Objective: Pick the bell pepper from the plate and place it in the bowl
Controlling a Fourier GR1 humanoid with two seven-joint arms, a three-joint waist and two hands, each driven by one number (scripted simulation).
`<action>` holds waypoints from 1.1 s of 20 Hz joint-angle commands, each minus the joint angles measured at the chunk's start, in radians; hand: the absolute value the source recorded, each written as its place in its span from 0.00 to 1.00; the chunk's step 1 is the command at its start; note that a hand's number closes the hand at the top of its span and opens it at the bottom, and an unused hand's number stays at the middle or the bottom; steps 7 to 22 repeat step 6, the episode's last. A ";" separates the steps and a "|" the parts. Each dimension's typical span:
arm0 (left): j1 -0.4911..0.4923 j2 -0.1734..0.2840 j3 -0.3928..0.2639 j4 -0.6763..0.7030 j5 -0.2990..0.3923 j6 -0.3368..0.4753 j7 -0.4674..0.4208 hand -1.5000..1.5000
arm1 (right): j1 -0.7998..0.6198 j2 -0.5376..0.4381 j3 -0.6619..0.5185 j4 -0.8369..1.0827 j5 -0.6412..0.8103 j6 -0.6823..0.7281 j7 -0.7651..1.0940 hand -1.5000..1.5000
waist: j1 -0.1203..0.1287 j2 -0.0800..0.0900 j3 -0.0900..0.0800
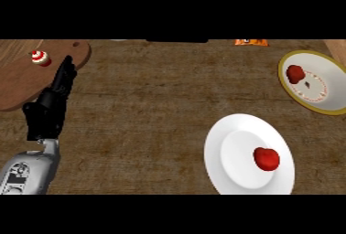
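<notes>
**Brown desk, pepper on the plate**

Mottled brown desk (148,105), seen from steeply above. Red pepper (266,158) lying right of centre on the white plate (226,151), low at the right. Free of any robot hand. Up and to the right, near but apart, the yellow-rimmed bowl (324,103), already holding a small red thing (295,73) of unclear kind. Far across at the left, left robot hand (54,98) with fingers straight and together, holding nothing, tips over the edge of a wooden board (17,87) carrying a small striped item (40,58). Right robot hand out of sight.

Judged step: pickup pending. Next move calls for a reach to the plate, likely from the right side, fingers closing round the pepper, then a short carry up to the bowl.
</notes>
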 commanded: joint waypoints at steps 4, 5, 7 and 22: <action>-0.002 -0.019 -0.015 -0.011 -0.014 0.008 0.020 0.50 | 0.059 -0.006 0.011 -0.023 -0.001 0.134 -0.109 0.00 | -0.001 -0.003 0.000; 0.019 -0.028 -0.033 -0.021 -0.045 0.029 0.010 0.50 | 0.066 0.007 0.000 -0.025 -0.013 0.112 -0.120 0.00 | -0.001 -0.005 0.000; 0.001 -0.005 0.001 -0.038 0.001 -0.002 0.044 0.50 | 0.117 0.002 0.017 -0.029 0.002 0.137 -0.158 0.00 | -0.007 -0.007 0.000; 0.001 -0.005 0.001 -0.038 0.001 -0.002 0.044 0.50 | 0.117 0.002 0.017 -0.029 0.002 0.137 -0.158 0.00 | -0.007 -0.007 0.000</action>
